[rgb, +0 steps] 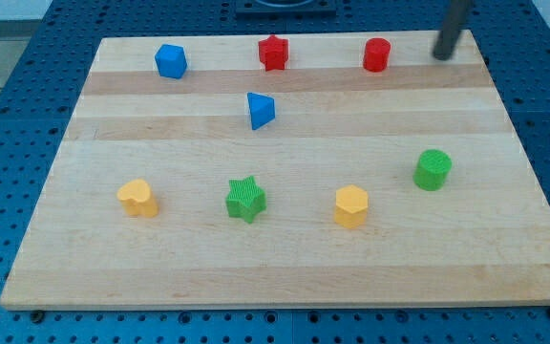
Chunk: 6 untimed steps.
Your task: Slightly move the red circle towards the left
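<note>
Yellow hexagon [350, 205] nearest; my tip [441, 56] right of red circle [376, 54] (gap clear)

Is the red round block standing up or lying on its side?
Standing up. The red circle block shows its flat round top, on the wooden board. My tip is apart, to the view's right.

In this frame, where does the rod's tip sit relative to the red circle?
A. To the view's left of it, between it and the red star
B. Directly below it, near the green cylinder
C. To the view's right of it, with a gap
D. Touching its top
C: my tip sits to the view's right of the red circle, near the board's top edge, with bare wood between them.
</note>
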Tool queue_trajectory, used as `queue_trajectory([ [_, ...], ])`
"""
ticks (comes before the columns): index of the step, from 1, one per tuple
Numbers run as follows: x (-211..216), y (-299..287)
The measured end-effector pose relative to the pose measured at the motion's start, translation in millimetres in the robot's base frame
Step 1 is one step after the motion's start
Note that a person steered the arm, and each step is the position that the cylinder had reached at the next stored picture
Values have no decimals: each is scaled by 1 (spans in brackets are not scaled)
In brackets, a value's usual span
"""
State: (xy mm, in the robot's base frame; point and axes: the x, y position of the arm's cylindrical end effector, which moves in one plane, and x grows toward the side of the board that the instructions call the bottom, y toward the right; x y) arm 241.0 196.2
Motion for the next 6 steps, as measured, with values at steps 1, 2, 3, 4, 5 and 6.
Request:
queue_trajectory([
  [1,-2,-38],
  [2,-8,-42],
  [3,-9,-50],
  [4,-37,-77],
  [5,-44,-152],
  [6,-49,-189],
])
